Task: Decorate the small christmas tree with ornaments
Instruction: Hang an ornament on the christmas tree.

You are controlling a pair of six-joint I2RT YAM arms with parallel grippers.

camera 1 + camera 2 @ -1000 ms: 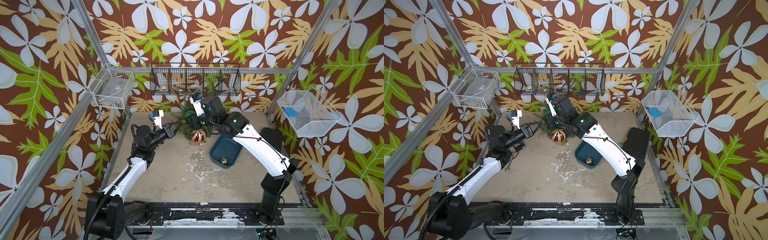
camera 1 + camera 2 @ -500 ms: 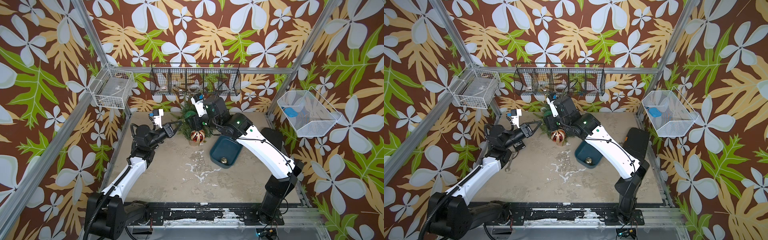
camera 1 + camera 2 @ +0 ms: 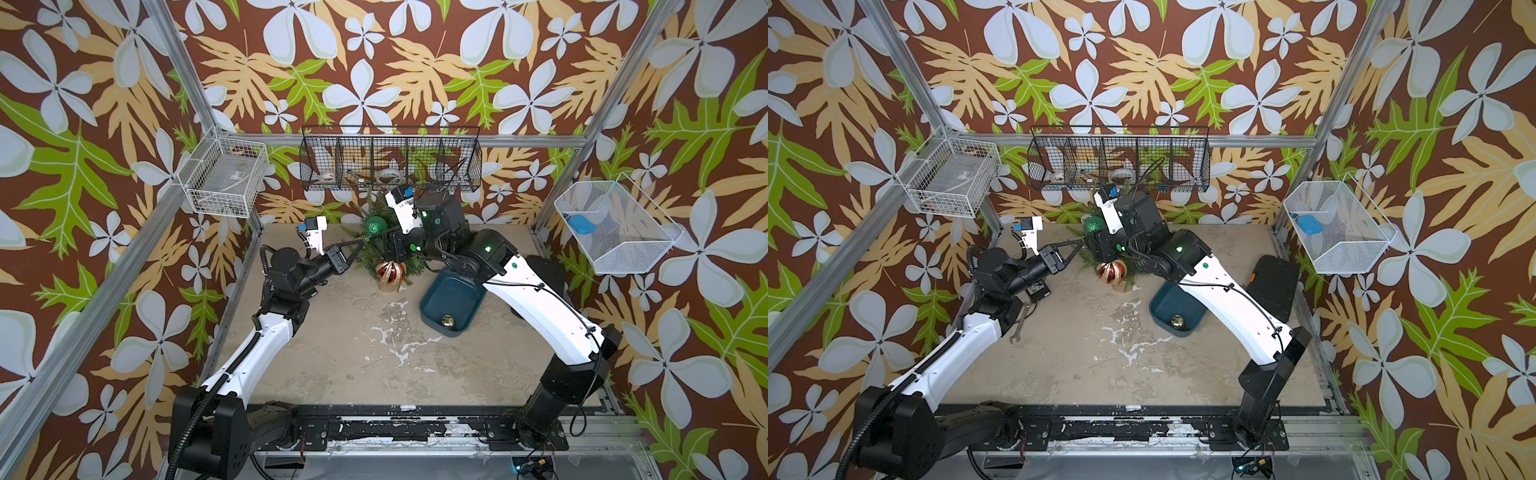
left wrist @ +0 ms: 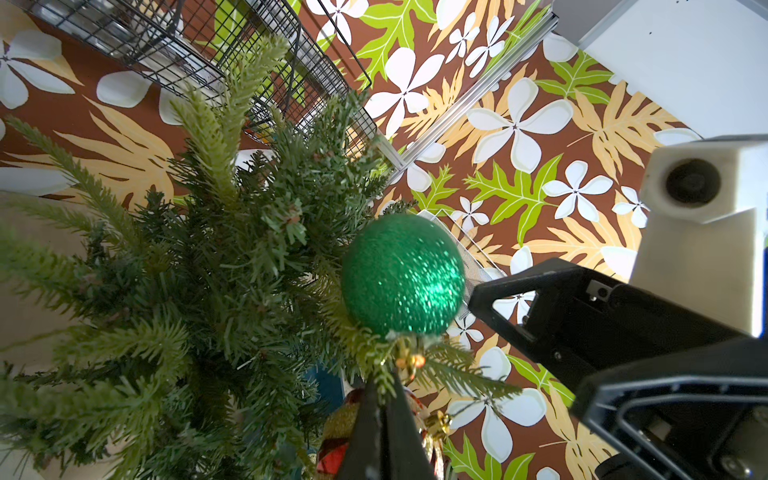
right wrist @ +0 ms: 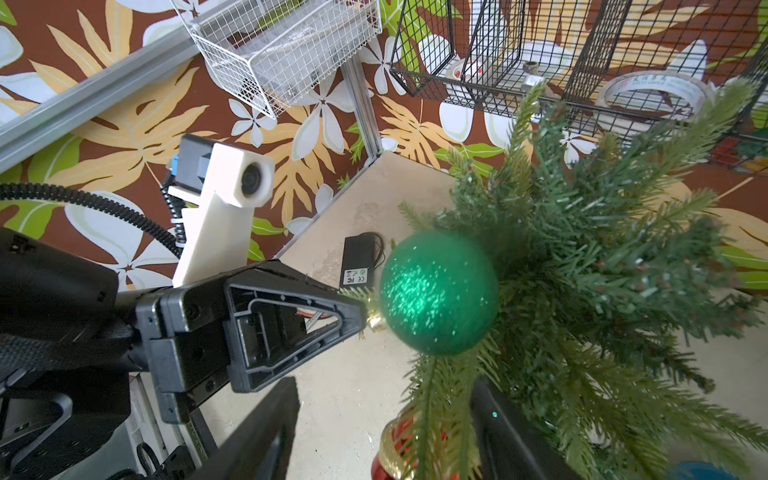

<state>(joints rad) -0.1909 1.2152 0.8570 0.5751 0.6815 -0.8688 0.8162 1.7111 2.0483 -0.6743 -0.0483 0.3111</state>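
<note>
Roughly two thirds of the decorating looks done. The small artificial Christmas tree [image 3: 368, 255], a cone of stiff, dark green needled plastic branches with paler tips, stands upright at the far middle of the worktop [image 3: 353, 353], a scuffed beige slab with flaking white patches. A round green glitter-coated bauble [image 3: 375, 225] sits high on the tree's left side, its gold cap against a branch tip. A larger glossy red bauble with gold stripes [image 3: 390, 272] hangs low on the near side. One is left: a smaller smooth gold bauble [image 3: 447, 320] lies at the near end of a dark blue rectangular plastic tray [image 3: 446, 291], just right of the tree and nearer.

The left claw [image 5: 363, 313] comes in from the left, clenched on the pale tip of the branch that carries the green bauble, right at the gold cap. Whether the hanger loop is fully over the branch I cannot tell. The right claw [image 5: 386, 390] reaches in from the right with its fingers parted, close to the green bauble without gripping it. By my reading, the hanging of the green bauble is nearly finished, and fetching the gold one is what remains.
</note>
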